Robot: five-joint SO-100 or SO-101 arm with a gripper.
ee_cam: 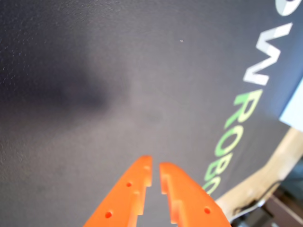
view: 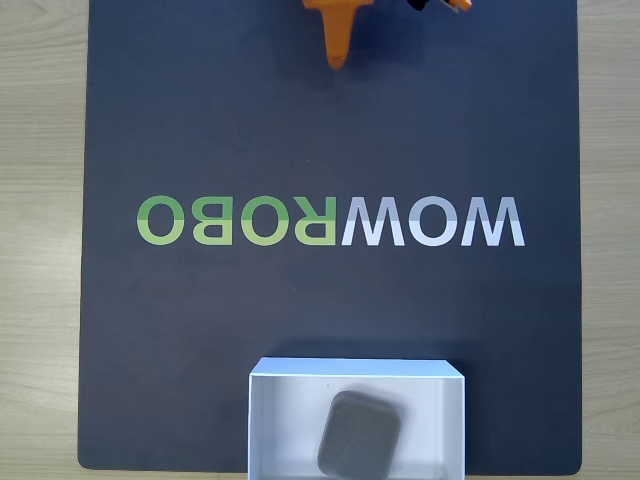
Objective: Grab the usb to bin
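Observation:
The usb (view: 360, 434), a flat grey block with rounded corners, lies tilted inside the bin (view: 270, 420), a white open box at the bottom edge of the fixed view. Far from it, at the top edge of the mat, my orange gripper (view: 338, 62) points down into the picture. In the wrist view its two orange fingers come up from the bottom, tips nearly touching, and the gripper (ee_cam: 155, 166) is shut on nothing above bare mat. A white corner of the bin (ee_cam: 294, 113) shows at the right edge there.
A dark mat (view: 200, 120) with the upside-down lettering "WOWROBO" (view: 330, 221) covers a light wooden table (view: 40, 240). In the wrist view the mat's edge and wooden table (ee_cam: 265, 179) show at the lower right.

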